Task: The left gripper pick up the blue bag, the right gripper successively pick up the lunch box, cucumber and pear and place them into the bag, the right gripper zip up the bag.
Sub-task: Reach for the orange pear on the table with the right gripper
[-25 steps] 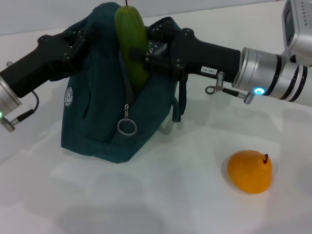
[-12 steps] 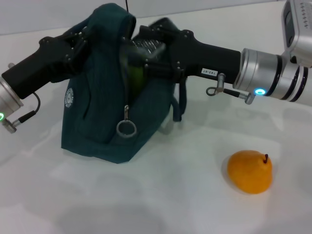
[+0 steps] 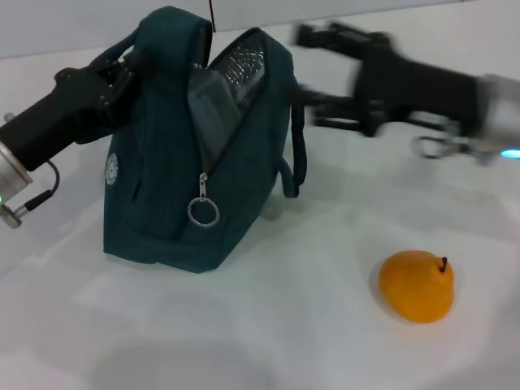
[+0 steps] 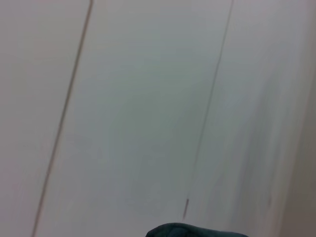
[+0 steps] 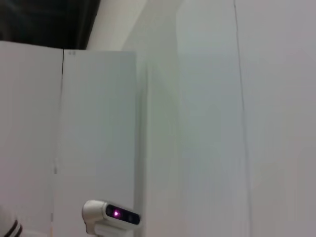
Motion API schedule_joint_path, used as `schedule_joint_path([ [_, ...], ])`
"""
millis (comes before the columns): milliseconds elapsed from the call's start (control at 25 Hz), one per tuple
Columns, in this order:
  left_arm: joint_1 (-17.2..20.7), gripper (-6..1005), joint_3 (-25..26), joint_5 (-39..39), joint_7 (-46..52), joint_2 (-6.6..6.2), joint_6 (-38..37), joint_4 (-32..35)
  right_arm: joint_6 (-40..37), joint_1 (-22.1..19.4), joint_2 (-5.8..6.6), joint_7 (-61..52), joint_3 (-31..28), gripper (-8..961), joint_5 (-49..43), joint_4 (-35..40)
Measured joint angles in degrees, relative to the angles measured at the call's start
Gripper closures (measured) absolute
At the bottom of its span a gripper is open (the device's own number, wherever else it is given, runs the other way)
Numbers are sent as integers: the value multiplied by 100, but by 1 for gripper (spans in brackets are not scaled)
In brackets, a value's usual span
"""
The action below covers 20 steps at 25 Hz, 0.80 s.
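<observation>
The right pincer [image 3: 313,77], fingers apart and empty, is hovering beside the open dark teal-blue fabric bag [image 3: 175,219]. One squat orange-yellow pear [image 3: 417,285] is lying on the white counter [image 3: 268,333], nearer the robot and below that pincer, well apart. The left pincer [image 3: 122,69] is gripping the bag's upper edge.

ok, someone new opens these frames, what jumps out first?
The blue bag, standing unzipped on the table's left side with its foil lining showing, held up at its top by the left claw. Then the orange pear alone on the white table, front right. The right claw hangs open and empty in the air just right of the bag's mouth.
</observation>
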<state>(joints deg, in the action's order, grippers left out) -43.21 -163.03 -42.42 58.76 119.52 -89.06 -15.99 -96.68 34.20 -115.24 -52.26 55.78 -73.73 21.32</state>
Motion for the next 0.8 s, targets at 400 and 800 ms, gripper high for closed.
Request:
schedule_joint_path([
  [400, 143, 945, 0, -50, -327, 10, 200, 213, -1165, -1950, 652, -328, -68, 192, -386, 1566],
  [800, 455, 945, -1, -575, -813, 10, 259, 531, -1434, -2525, 636, 815, -529, 200, -1213, 898],
])
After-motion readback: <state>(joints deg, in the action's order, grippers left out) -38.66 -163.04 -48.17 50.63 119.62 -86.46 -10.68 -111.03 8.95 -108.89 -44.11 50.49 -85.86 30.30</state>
